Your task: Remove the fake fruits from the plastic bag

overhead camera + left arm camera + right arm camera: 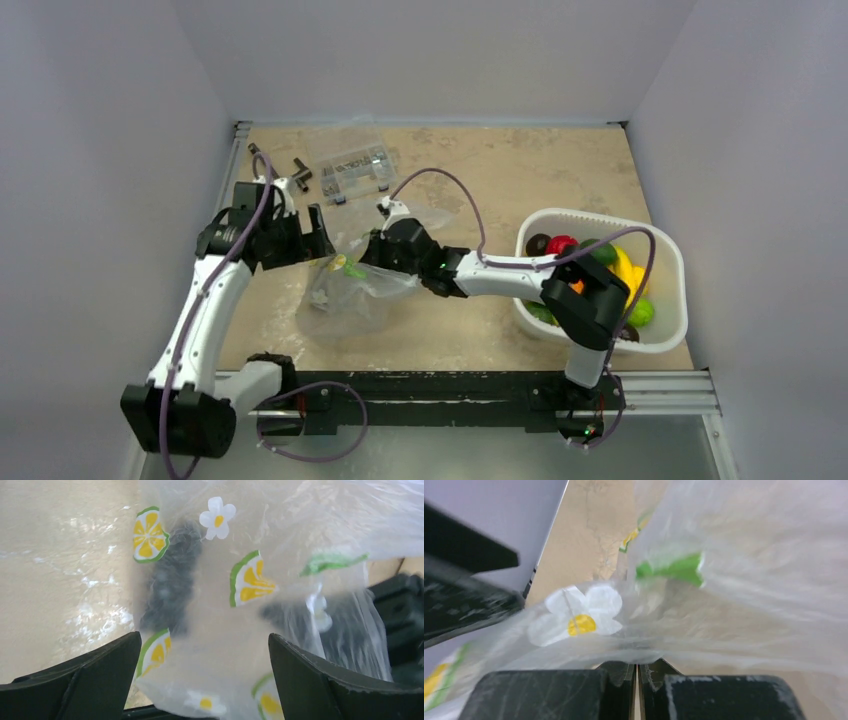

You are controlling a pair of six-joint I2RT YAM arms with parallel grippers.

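Soft, even overhead light fills the top view, with faint shadows on the tabletop (560, 170). Both wrist views are blurred up close, and the plastic bag (280, 540) shows hazy white glare.

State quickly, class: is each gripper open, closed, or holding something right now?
Left gripper: open, with the plastic bag in the gap.
Right gripper: closed, pinching the plastic bag's film.

Through the clear crinkly film bag printed with citrus slices (235, 645), a dark lumpy shape (172, 580) shows only as a blur in the left wrist view. From above, the right gripper (372, 252) has its fingertips buried in film. The right arm covers part of the white plastic basket (678, 285), and the bits in the rigid clear compartment box (352, 168) are too small to tell
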